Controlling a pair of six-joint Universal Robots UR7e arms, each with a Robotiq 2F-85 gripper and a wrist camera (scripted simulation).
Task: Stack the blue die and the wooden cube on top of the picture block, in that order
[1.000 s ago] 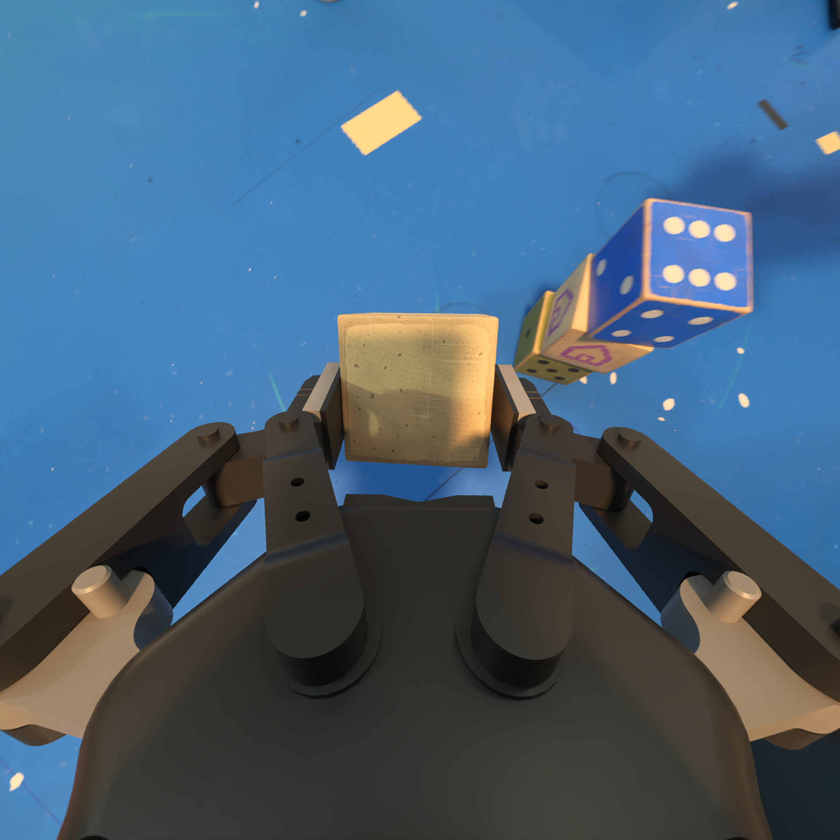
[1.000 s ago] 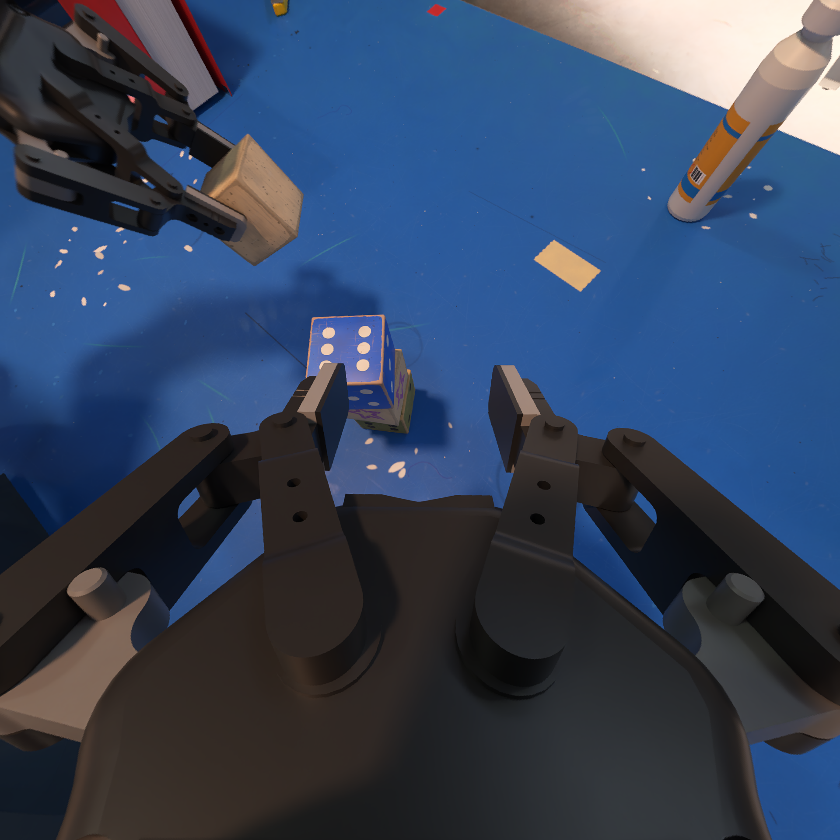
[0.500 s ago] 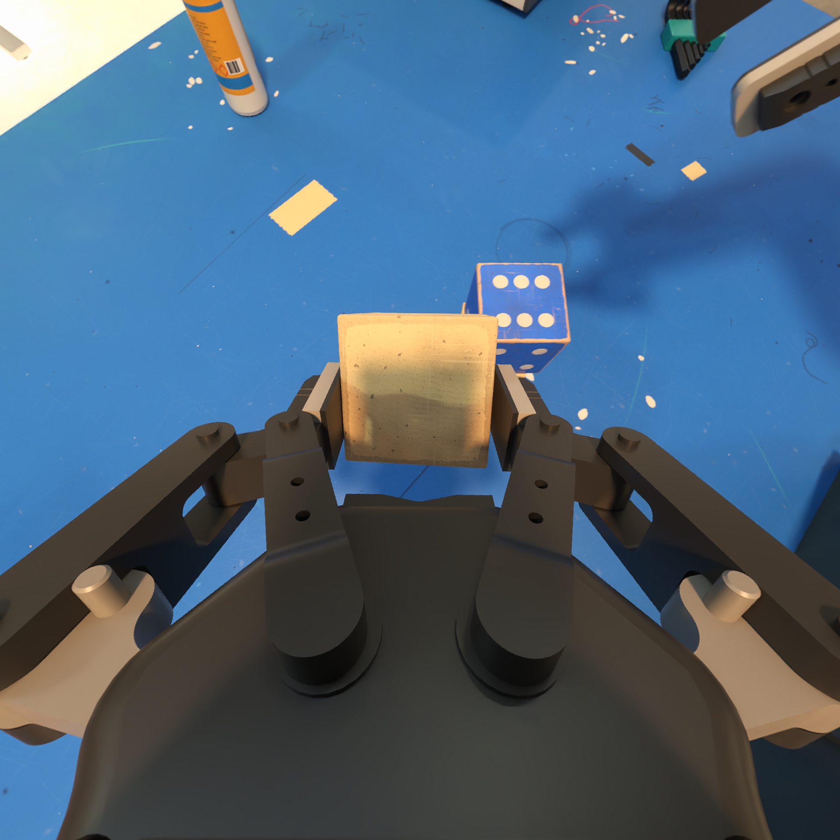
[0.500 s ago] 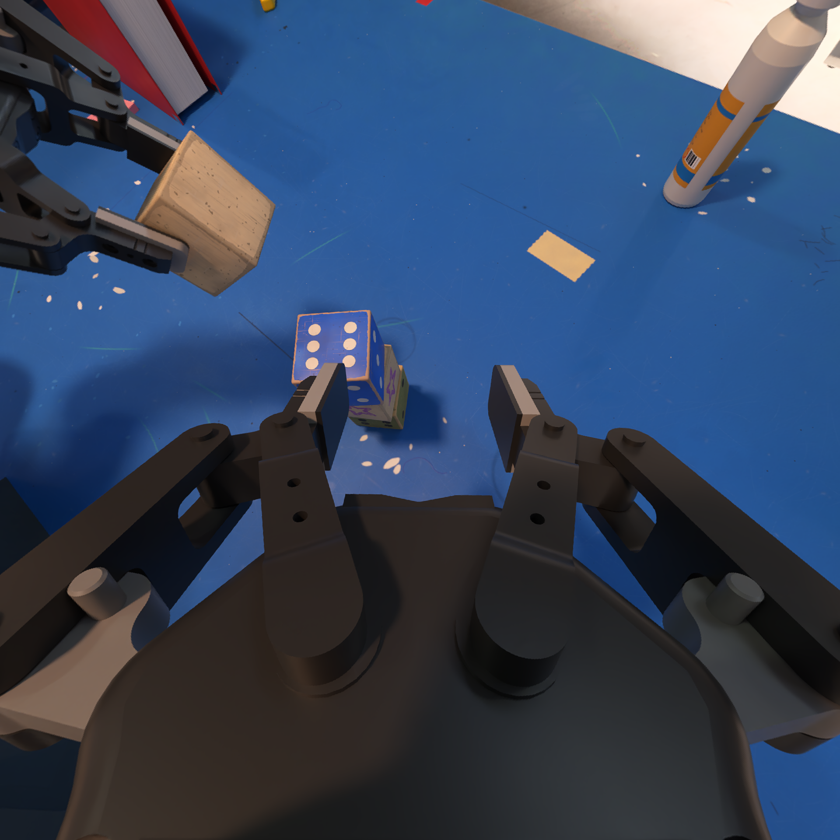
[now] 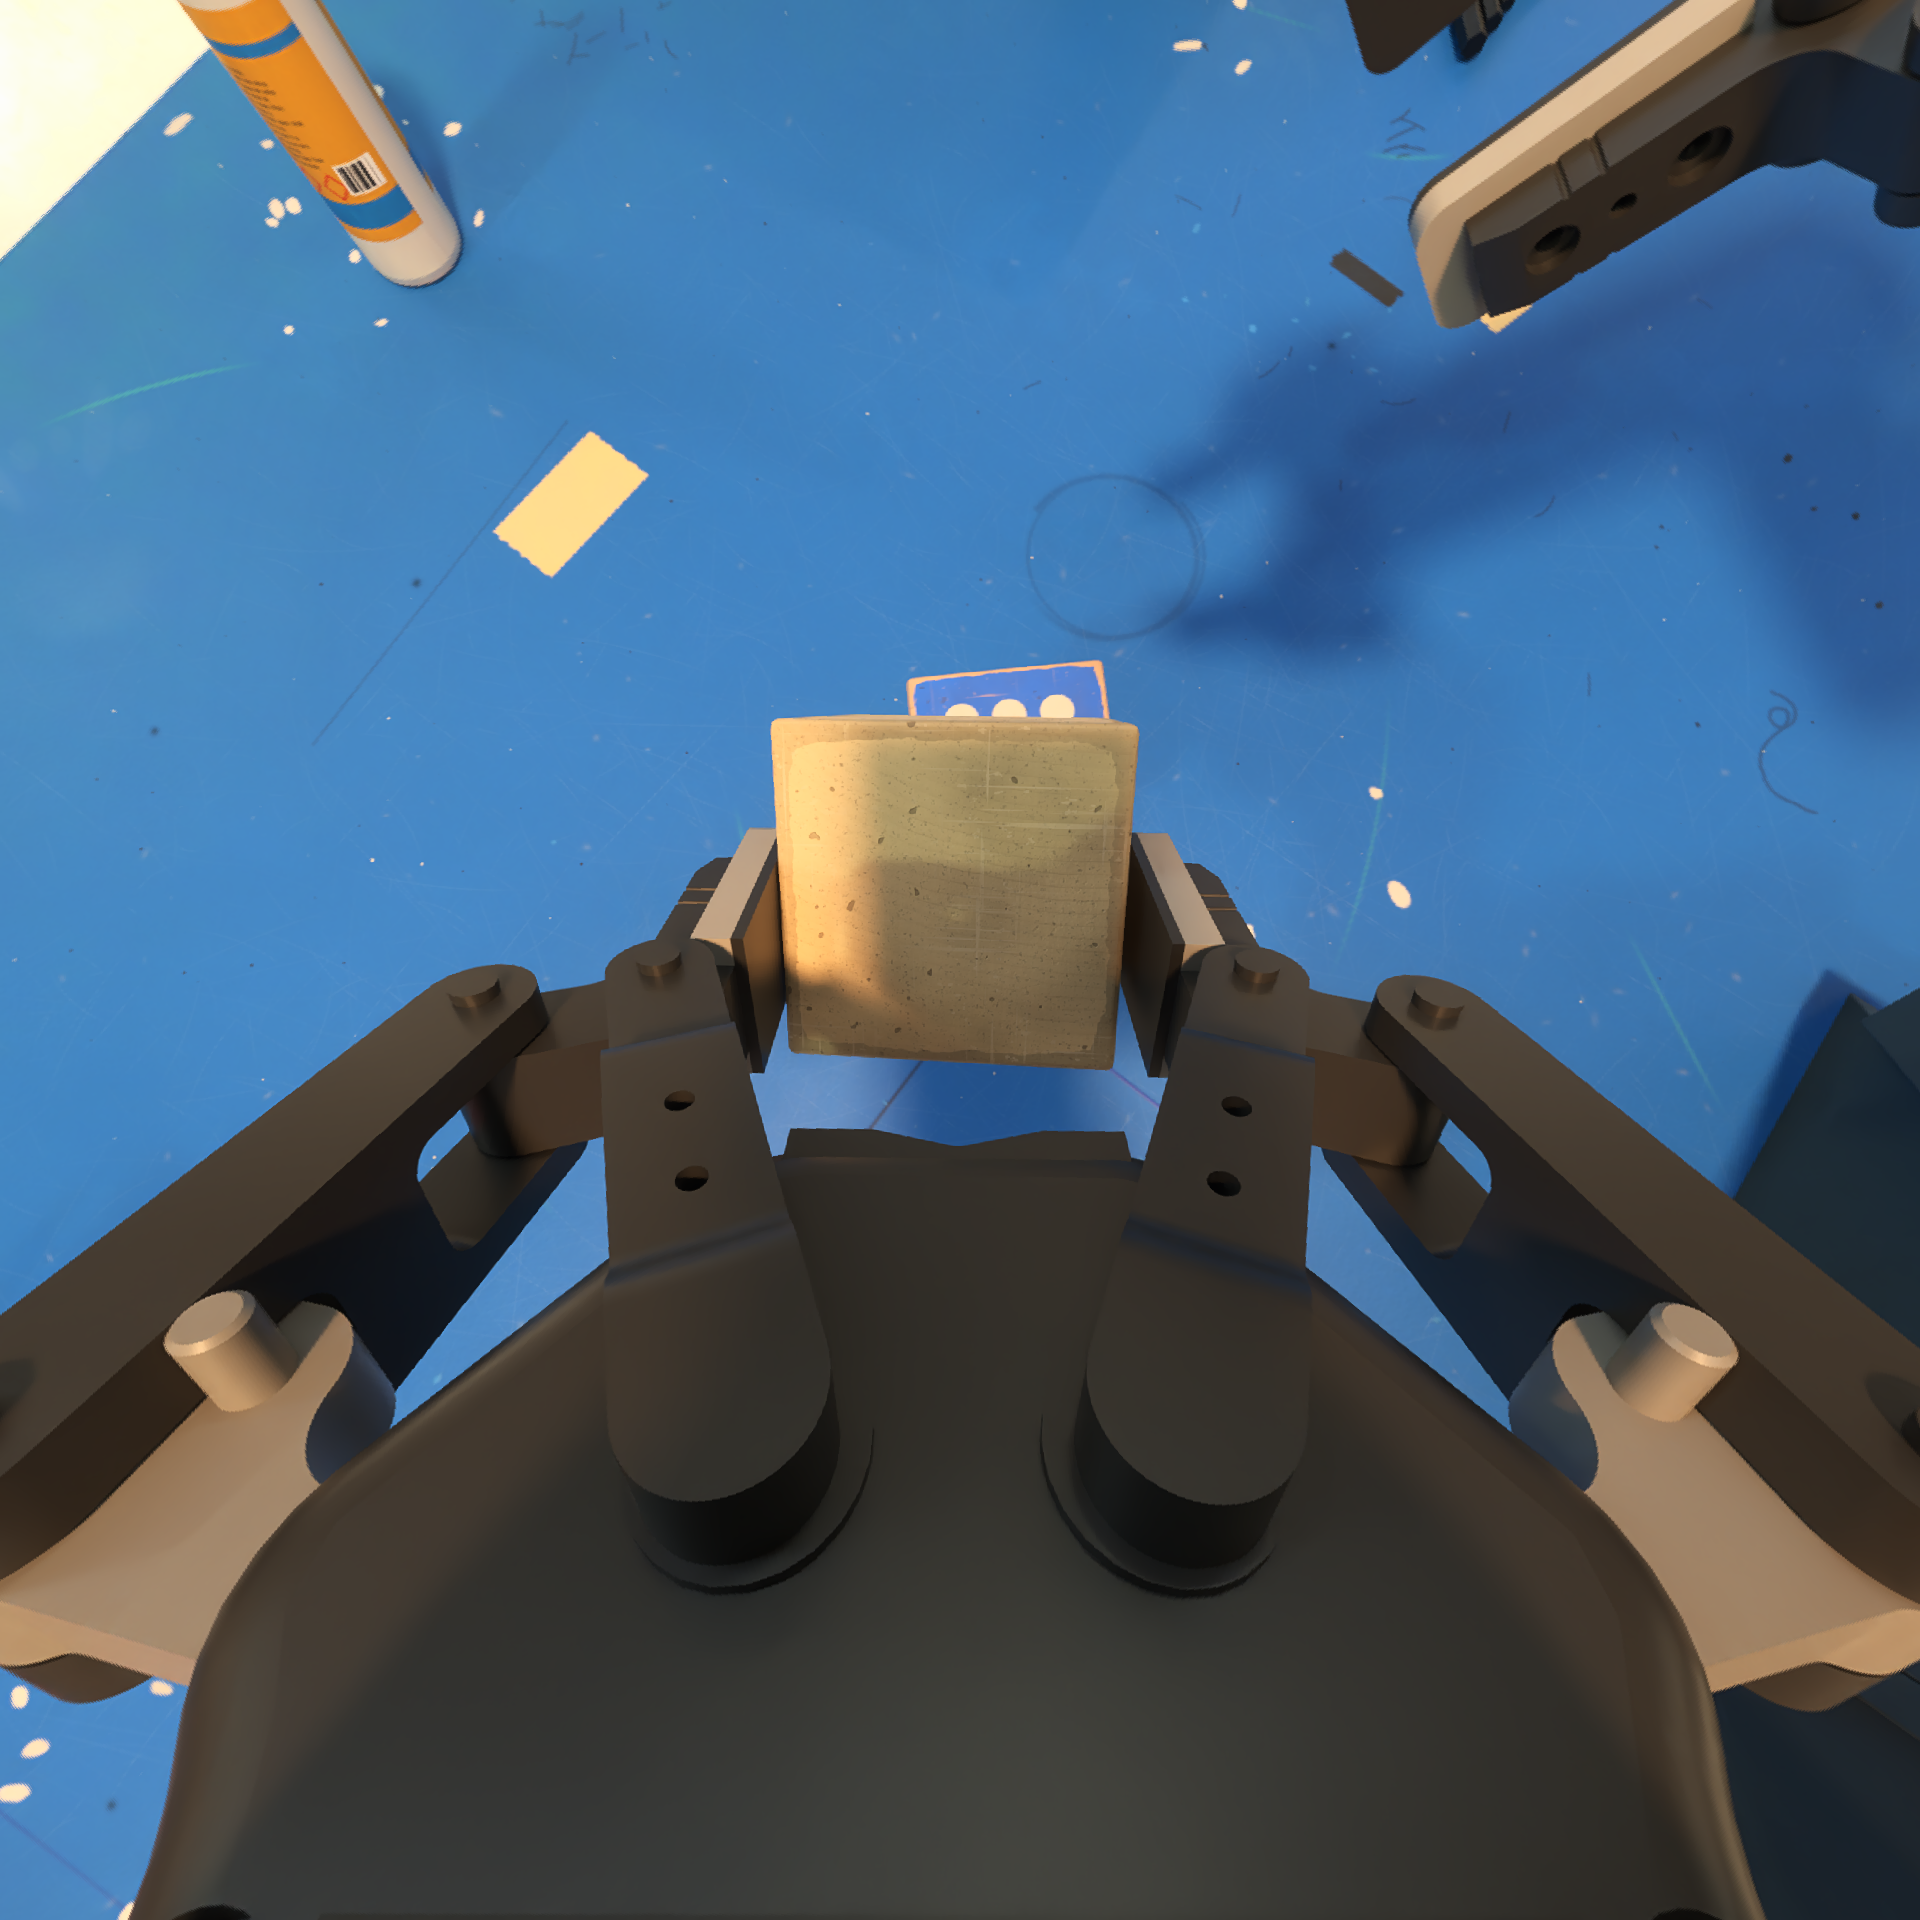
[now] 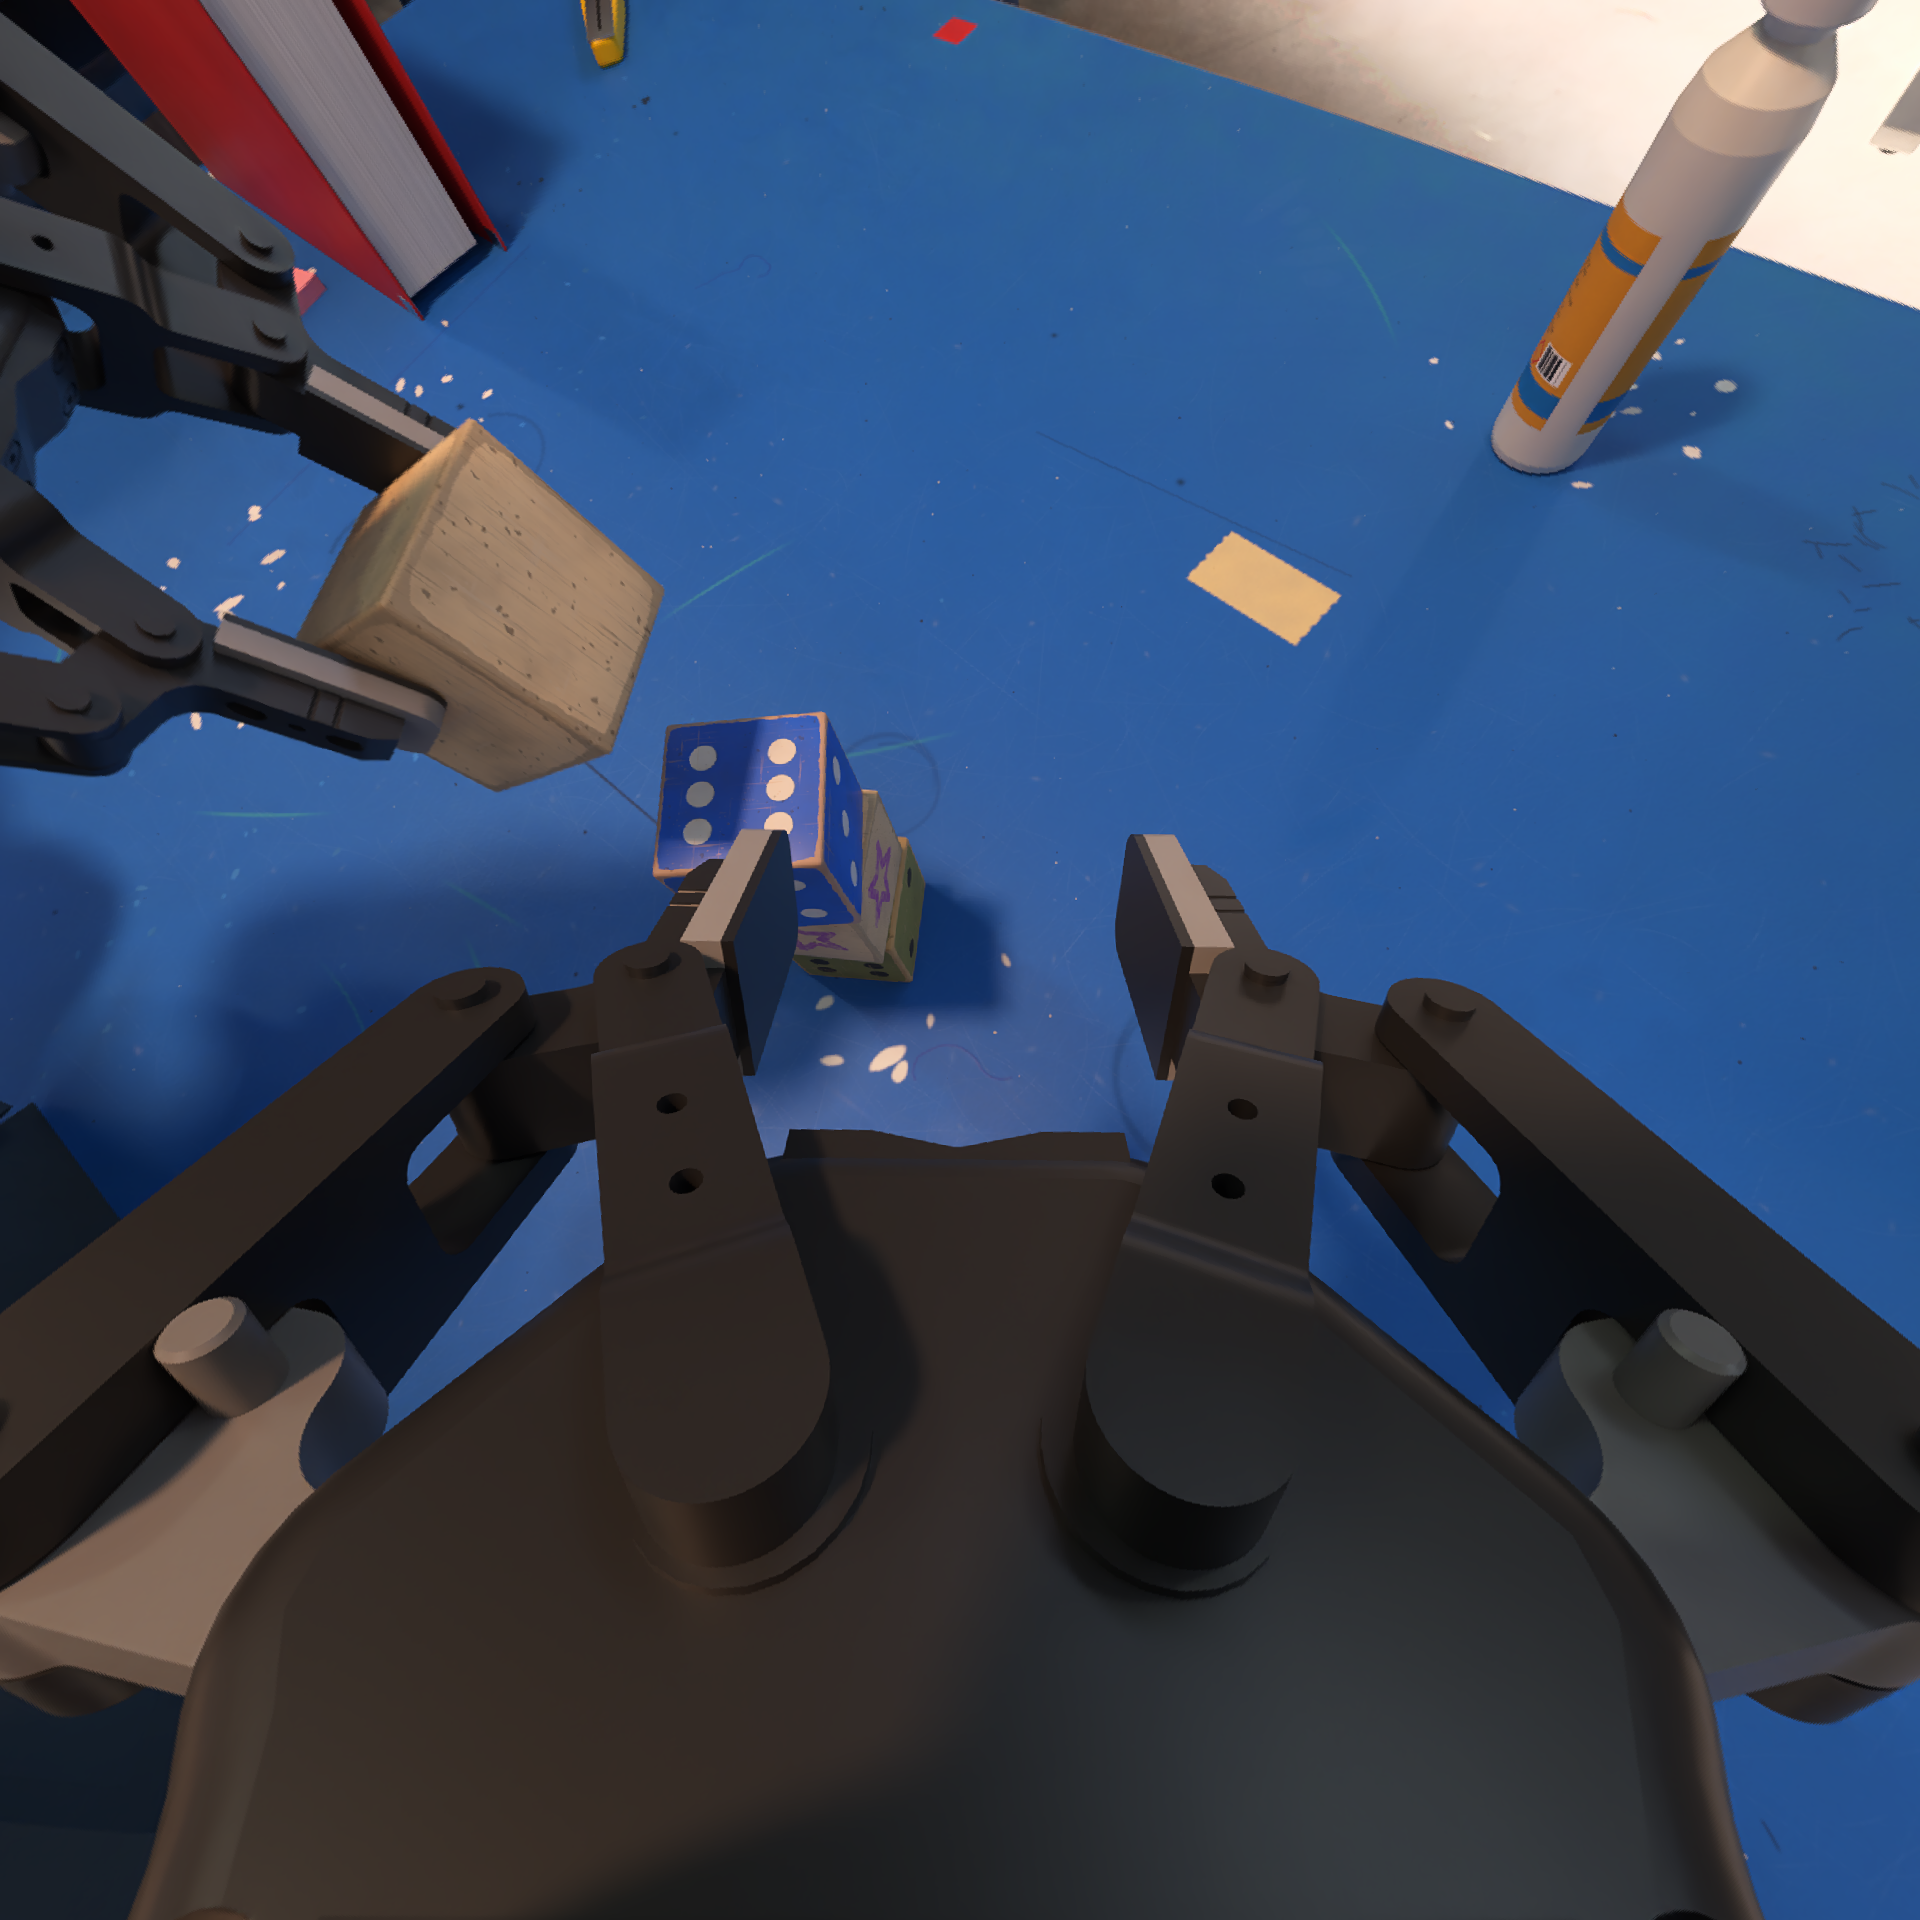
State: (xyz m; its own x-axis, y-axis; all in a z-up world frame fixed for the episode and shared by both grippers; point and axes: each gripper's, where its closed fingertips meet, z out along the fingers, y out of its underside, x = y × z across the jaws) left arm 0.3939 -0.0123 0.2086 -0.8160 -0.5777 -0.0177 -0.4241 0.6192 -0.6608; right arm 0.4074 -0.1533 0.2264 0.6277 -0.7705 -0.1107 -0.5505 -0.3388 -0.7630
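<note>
My left gripper (image 5: 951, 894) is shut on the wooden cube (image 5: 951, 894) and holds it in the air. Only a strip of the blue die (image 5: 1006, 691) shows behind the cube's top edge. In the right wrist view the blue die (image 6: 743, 795) sits on the picture block (image 6: 878, 878), which rests on a green die (image 6: 906, 914) on the blue table. There the wooden cube (image 6: 488, 608) hangs in the left gripper (image 6: 390, 582), up and left of the stack. My right gripper (image 6: 951, 940) is open and empty, above and in front of the stack.
An orange and white tube (image 6: 1652, 260) stands at the far right, also seen in the left wrist view (image 5: 332, 145). A red book (image 6: 312, 135) leans at the far left. A tan patch (image 6: 1262, 587) lies on the table. A right gripper finger (image 5: 1621, 197) hangs at the top right of the left wrist view.
My left gripper has carried the wooden cube toward the stack, so the cube now covers most of the blue die in its view. My right gripper has drawn back slightly and stays open.
</note>
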